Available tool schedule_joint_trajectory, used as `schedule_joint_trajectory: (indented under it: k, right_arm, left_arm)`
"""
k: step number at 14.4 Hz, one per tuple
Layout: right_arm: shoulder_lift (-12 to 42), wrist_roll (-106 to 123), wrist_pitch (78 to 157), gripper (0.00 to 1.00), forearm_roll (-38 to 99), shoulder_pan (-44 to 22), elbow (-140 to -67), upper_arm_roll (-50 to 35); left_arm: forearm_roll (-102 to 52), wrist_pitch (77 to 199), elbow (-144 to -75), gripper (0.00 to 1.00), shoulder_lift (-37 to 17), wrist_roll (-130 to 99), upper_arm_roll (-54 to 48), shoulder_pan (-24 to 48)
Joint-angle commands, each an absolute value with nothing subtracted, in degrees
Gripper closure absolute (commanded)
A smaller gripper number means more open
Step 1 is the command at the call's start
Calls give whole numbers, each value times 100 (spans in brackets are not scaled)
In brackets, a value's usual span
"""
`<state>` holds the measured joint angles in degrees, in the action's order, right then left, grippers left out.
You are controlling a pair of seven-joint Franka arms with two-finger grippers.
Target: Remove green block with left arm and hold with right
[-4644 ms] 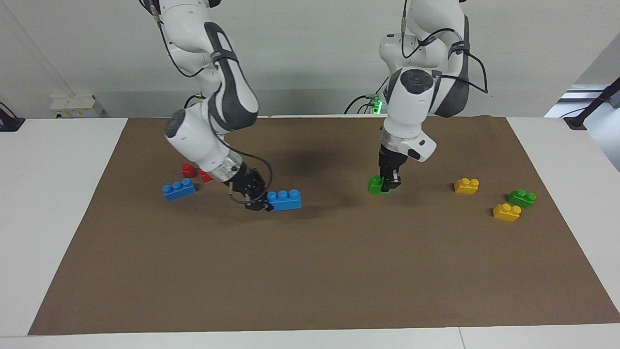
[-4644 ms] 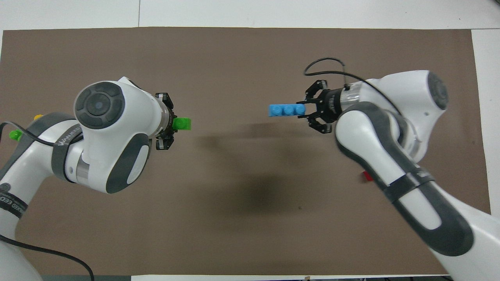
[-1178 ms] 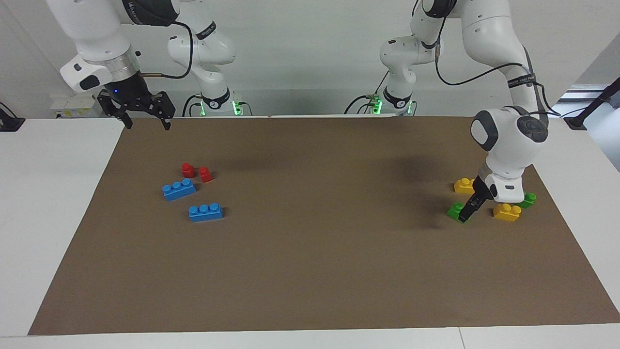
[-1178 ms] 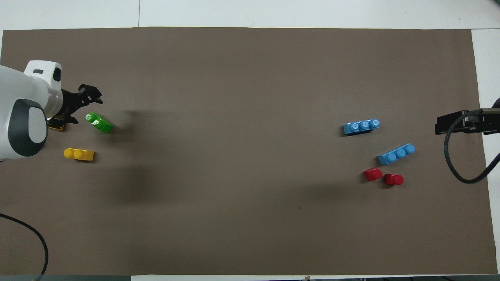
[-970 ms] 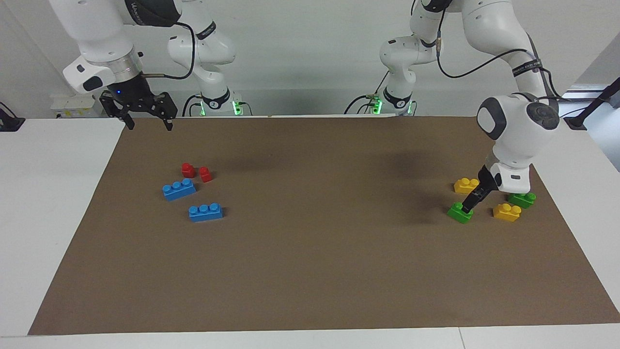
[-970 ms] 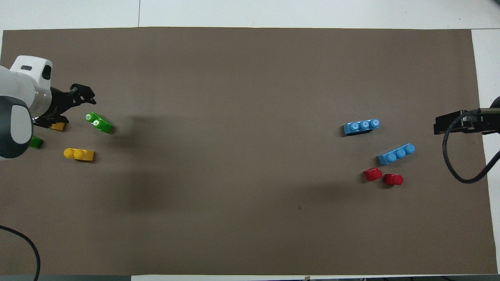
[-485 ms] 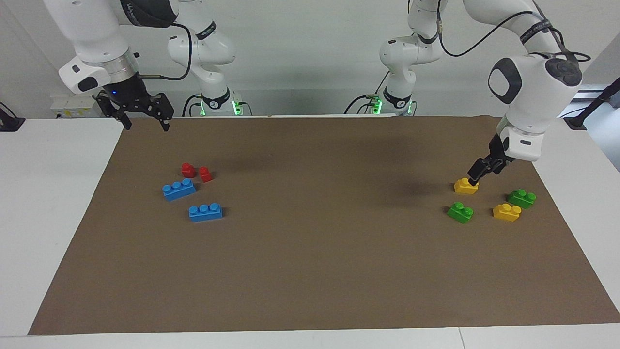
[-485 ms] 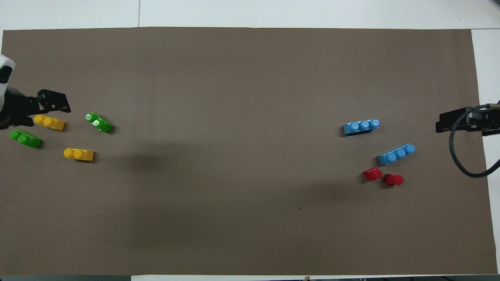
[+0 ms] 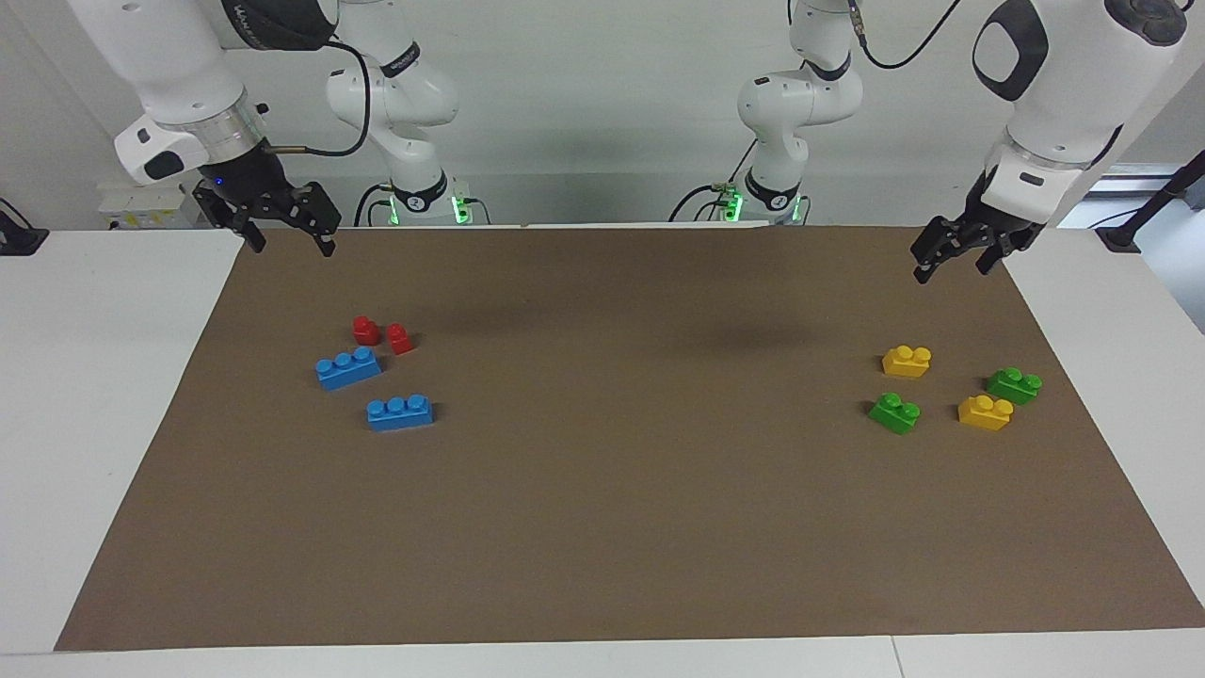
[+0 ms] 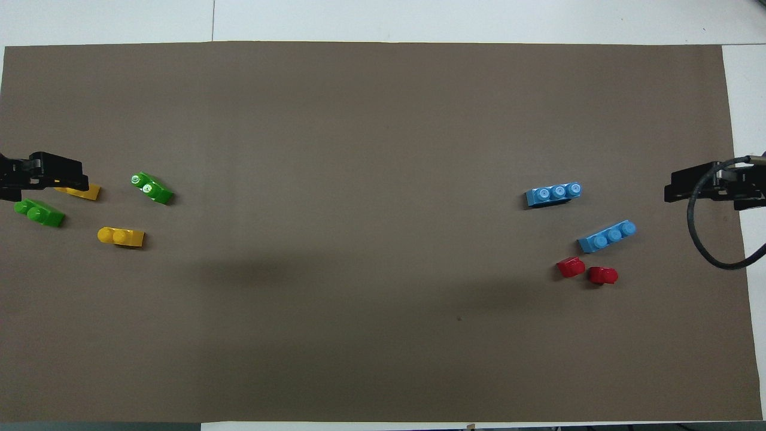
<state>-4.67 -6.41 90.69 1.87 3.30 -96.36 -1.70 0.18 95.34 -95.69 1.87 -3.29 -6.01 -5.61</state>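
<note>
The green block (image 9: 894,411) lies on the brown mat toward the left arm's end, held by nothing; it also shows in the overhead view (image 10: 151,187). My left gripper (image 9: 951,268) is open and empty, raised over the mat's edge at the left arm's end, well apart from the block. In the overhead view the left gripper (image 10: 36,179) partly covers a yellow brick. My right gripper (image 9: 292,247) is open and empty, and it waits in the air over the mat's edge at the right arm's end; it also shows in the overhead view (image 10: 679,185).
A darker green brick (image 9: 1014,384) and two yellow bricks (image 9: 907,361) (image 9: 985,412) lie around the green block. Two blue bricks (image 9: 348,367) (image 9: 400,411) and two red pieces (image 9: 381,334) lie toward the right arm's end. The brown mat (image 9: 602,527) covers the table.
The left gripper let go of the green block on the mat among the yellow bricks, then rose and drew away toward the left arm's end of the mat. The right gripper has barely moved in the last second.
</note>
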Motion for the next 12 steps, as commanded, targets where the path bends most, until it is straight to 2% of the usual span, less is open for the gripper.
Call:
schedule_joint_trajectory:
  k: [1, 12]
  right_arm:
    - [-466, -686, 9106, 0, 255, 352, -9721, -185]
    - [-510, -202, 9097, 0, 141, 369, -9835, -167]
  left_arm:
    - [88, 9317, -9519, 0, 334, -114, -606, -536]
    - [44, 9255, -9519, 0, 387, -114, -633, -536]
